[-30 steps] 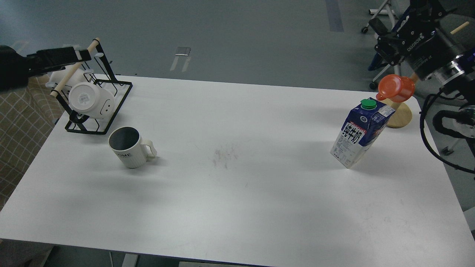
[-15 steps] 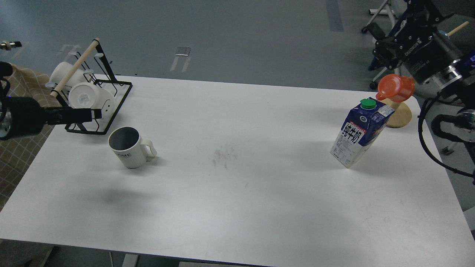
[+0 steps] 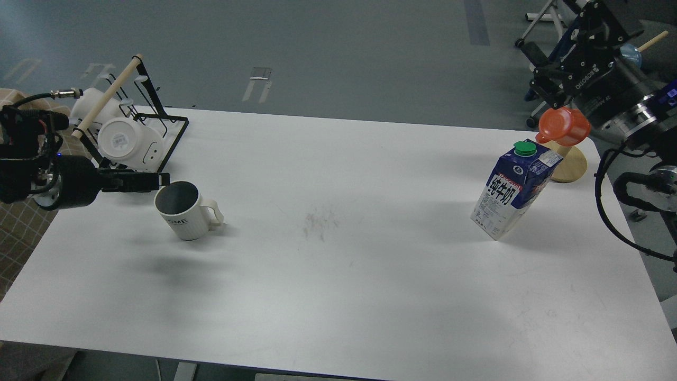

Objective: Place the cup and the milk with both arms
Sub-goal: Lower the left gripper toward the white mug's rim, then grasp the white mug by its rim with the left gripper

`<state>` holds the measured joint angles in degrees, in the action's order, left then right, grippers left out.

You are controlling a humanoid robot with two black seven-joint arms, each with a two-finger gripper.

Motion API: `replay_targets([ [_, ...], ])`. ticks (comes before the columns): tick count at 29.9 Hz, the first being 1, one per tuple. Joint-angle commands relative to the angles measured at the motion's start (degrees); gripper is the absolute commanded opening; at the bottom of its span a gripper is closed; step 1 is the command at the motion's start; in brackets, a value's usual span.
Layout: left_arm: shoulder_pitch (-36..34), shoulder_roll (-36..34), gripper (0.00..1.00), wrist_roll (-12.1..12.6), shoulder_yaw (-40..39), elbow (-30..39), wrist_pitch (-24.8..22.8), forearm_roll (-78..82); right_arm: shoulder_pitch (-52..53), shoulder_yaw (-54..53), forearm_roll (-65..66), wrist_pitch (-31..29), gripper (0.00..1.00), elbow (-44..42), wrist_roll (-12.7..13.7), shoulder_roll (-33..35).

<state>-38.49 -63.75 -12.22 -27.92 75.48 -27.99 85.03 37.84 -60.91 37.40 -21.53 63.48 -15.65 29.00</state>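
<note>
Standing upright: ribbed cup [image 3: 186, 210], milk carton [image 3: 511, 189]

**Colours on the tabletop**

The tabletop [image 3: 338, 275] is white with a faint grey smudge at its middle. The mug [image 3: 185, 210] is white, ribbed, dark grey inside. The milk carton [image 3: 512, 191] is blue and white with a green cap. An orange cup [image 3: 564, 126] hangs on a pale wooden stand [image 3: 570, 164]. The rack [image 3: 153, 132] is black wire.

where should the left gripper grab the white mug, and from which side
Grip the mug by its body or near rim from the left: its handle sticks out to the right, leaving the left wall bare, and the left gripper already sits by the rim on that side.
</note>
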Motion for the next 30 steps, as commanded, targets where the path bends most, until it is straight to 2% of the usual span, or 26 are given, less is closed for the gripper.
replay_targets([
  [1, 0.3, 1.2, 0.99, 0.0, 0.0, -0.8, 0.0, 0.0, -0.2, 0.0, 0.0, 0.0, 1.0, 0.1, 0.0, 0.1],
  [15, 0.6, 6.7, 0.99, 0.1, 0.1, -6.1, 0.0, 0.6, -1.5, 0.0, 0.2, 0.0, 1.0, 0.1, 0.0, 0.4],
  [30, 3.2, 6.8, 0.99, 0.0, 0.2, -7.7, 0.0, 1.0, -1.8, -0.4, 0.1, 0.0, 1.0, 0.3, 0.0, 0.4],
])
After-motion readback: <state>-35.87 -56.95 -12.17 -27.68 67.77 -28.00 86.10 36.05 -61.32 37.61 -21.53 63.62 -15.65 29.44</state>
